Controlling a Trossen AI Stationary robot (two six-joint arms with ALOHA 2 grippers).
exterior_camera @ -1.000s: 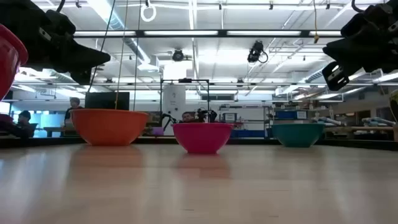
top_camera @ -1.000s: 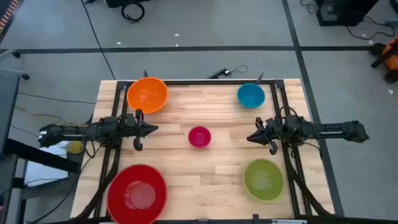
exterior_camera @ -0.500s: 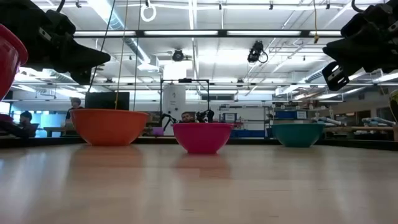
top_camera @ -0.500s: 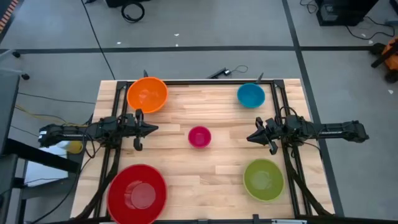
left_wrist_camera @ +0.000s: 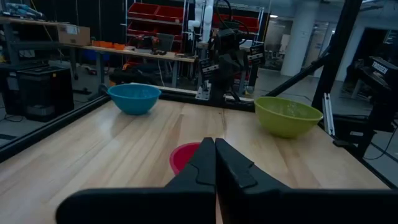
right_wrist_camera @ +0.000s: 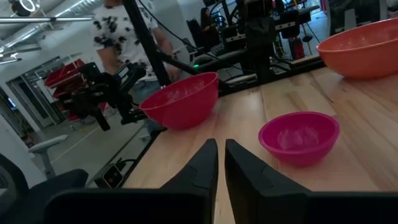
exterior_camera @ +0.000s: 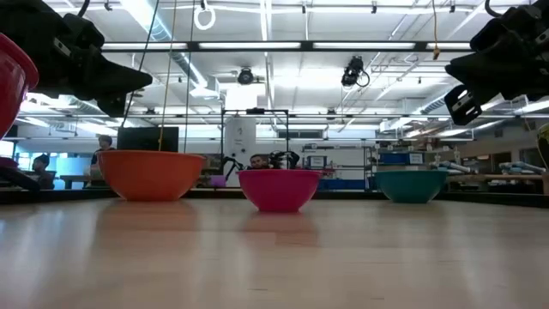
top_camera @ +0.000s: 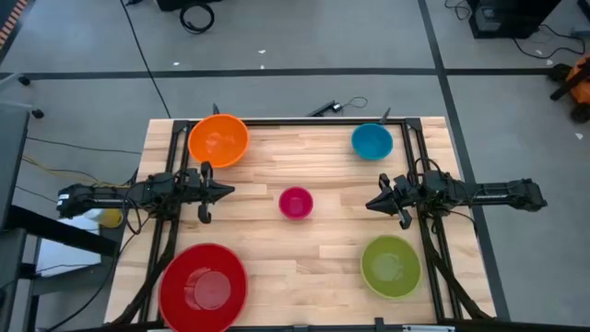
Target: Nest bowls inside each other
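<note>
Five bowls stand apart, each on its base on the wooden table: orange (top_camera: 218, 140) at the far left, blue (top_camera: 371, 141) at the far right, pink (top_camera: 296, 202) in the middle, red (top_camera: 203, 286) at the near left, green (top_camera: 391, 266) at the near right. My left gripper (top_camera: 230, 192) hovers shut left of the pink bowl (left_wrist_camera: 184, 155), pointing level at it. My right gripper (top_camera: 368, 205) hovers right of the pink bowl (right_wrist_camera: 300, 137), pointing level toward it, its fingers shut to a thin slit with nothing between them.
Black frame rails (top_camera: 171, 166) run along the table's left, right and far edges. Bare wood lies between the bowls around the middle. A person (right_wrist_camera: 124, 28) stands beyond the table's left side.
</note>
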